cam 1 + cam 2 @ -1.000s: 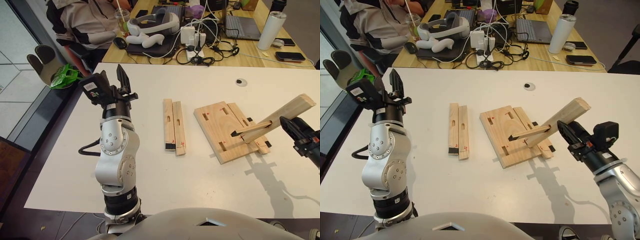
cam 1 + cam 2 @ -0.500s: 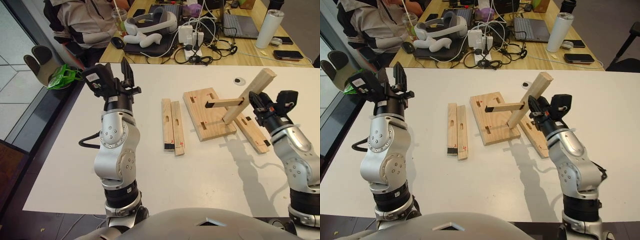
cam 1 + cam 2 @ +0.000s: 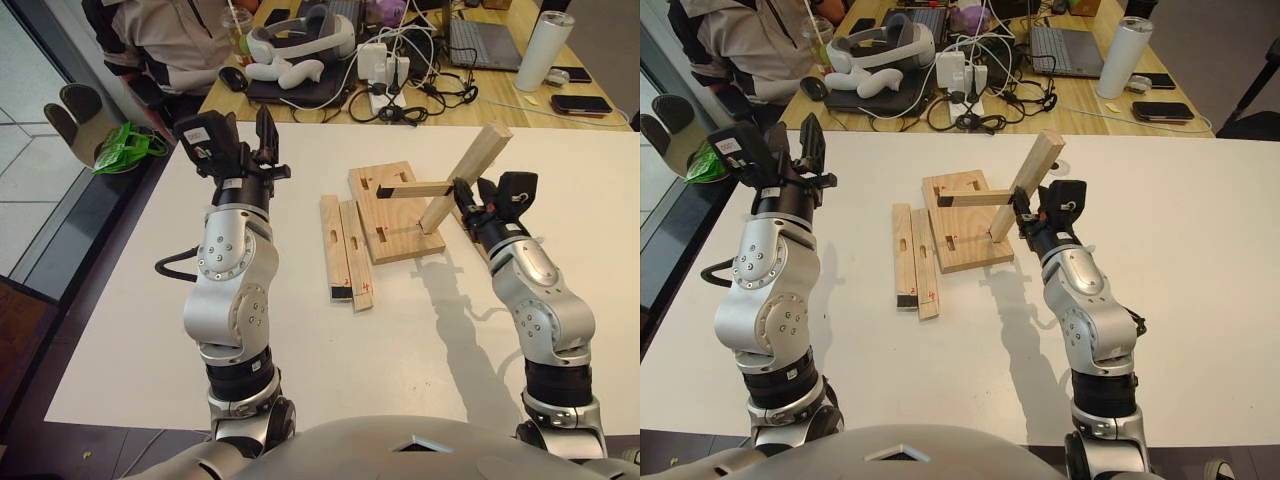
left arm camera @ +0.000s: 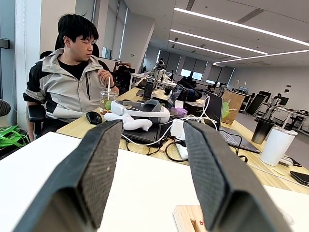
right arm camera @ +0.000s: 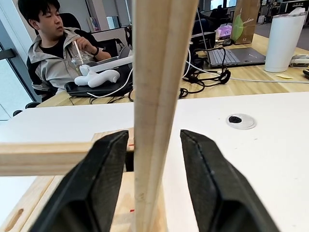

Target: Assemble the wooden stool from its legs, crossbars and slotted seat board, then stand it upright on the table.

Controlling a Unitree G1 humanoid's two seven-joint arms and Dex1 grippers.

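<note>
Roughly at frame centre, the slotted seat board (image 3: 390, 240) was noted lying flat on the white worktop (image 3: 150, 320). A leg (image 3: 470, 170) with a crossbar (image 3: 415, 189) fitted was tilted, lower end over the board's right part, between the right gripper's (image 3: 455, 195) opened fingers (image 5: 96, 193). Two more legs (image 3: 345, 250) were laid side by side just left of the board. The left gripper (image 4: 152, 140) was raised at upper left, fingers apart.

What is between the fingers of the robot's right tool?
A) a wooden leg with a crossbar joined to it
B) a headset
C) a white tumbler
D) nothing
A: the right tool's opened fingers are around the tilted wooden leg, whose crossbar juts out above the seat board.
</note>
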